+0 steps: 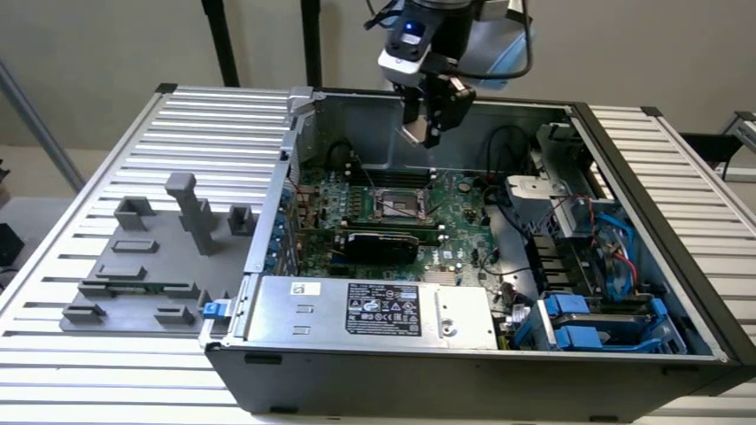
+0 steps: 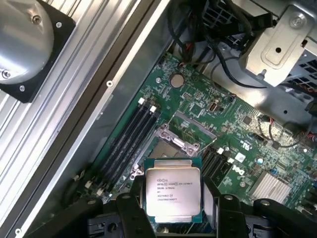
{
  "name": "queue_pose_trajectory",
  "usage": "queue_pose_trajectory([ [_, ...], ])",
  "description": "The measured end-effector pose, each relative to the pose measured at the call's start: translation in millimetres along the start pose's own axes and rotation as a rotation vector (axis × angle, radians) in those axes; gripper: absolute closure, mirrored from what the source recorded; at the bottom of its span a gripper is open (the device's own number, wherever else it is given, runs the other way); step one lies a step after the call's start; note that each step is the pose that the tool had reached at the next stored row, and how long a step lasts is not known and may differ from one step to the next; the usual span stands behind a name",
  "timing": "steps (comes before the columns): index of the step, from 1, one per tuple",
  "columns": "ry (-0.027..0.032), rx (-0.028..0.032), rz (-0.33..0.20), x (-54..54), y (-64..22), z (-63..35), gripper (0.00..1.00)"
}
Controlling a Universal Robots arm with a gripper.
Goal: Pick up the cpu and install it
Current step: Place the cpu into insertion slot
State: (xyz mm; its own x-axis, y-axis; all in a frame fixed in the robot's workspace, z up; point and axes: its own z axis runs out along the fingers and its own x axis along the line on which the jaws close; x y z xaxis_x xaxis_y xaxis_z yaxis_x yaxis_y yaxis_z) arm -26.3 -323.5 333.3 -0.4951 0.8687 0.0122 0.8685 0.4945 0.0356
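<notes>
Above mobo [image 1: 455,202] near socket [image 1: 402,205] | tool [image 1: 428,133] pinching cpu [image 2: 172,191] by two edges | apart from case wall [image 1: 354,124]

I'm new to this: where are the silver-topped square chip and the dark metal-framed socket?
Silver-topped square chip [image 2: 172,192]: wrist view, centre of metal lid.
Dark metal-framed socket [image 1: 399,205]: exterior view, its middle.

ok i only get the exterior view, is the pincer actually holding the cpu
observer: yes, in the wrist view the pincer grips the cpu between two black fingers.
operator: which side faces the camera
observer: the metal side, with its printed text readable.
operator: seated in the socket yet
observer: no, it hangs clear of the socket, whose metal frame shows past the cpu's edge.
</notes>
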Motion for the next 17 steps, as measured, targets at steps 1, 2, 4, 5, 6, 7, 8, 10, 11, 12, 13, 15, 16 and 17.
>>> queue_pose_trajectory([
  [1, -0.0006, -0.0003, 0.018, 0.0, 0.0, 0.5, 0.45],
  [2, -0.0013, -0.0004, 0.036, 0.0, 0.0, 1.0, 0.45],
  [4, -0.0026, -0.0009, 0.073, 0.0, -0.1, 2.1, 0.45],
  [5, -0.0033, -0.0011, 0.091, 0.0, -0.1, 2.6, 0.45],
  [6, -0.0039, -0.0014, 0.109, 0.0, -0.1, 3.2, 0.45],
  [7, -0.0045, -0.0016, 0.127, 0.0, -0.1, 3.7, 0.45],
  [8, -0.0051, -0.0018, 0.145, 0.0, -0.1, 4.2, 0.45],
  [10, -0.0064, -0.0023, 0.181, -0.1, -0.2, 5.3, 0.45],
  [11, -0.007, -0.0025, 0.2, -0.1, -0.2, 5.8, 0.45],
  [12, -0.0077, -0.0027, 0.218, -0.1, -0.2, 6.5, 0.45],
  [13, -0.0084, -0.0029, 0.236, -0.1, -0.3, 7.2, 0.45],
  [15, -0.0096, -0.0032, 0.269, -0.1, -0.3, 8.6, 0.45],
  [16, -0.0108, -0.0035, 0.297, 0.1, -0.6, 10.3, 0.45],
  [17, -0.0123, -0.0034, 0.315, 0.5, -0.9, 11.9, 0.45],
])
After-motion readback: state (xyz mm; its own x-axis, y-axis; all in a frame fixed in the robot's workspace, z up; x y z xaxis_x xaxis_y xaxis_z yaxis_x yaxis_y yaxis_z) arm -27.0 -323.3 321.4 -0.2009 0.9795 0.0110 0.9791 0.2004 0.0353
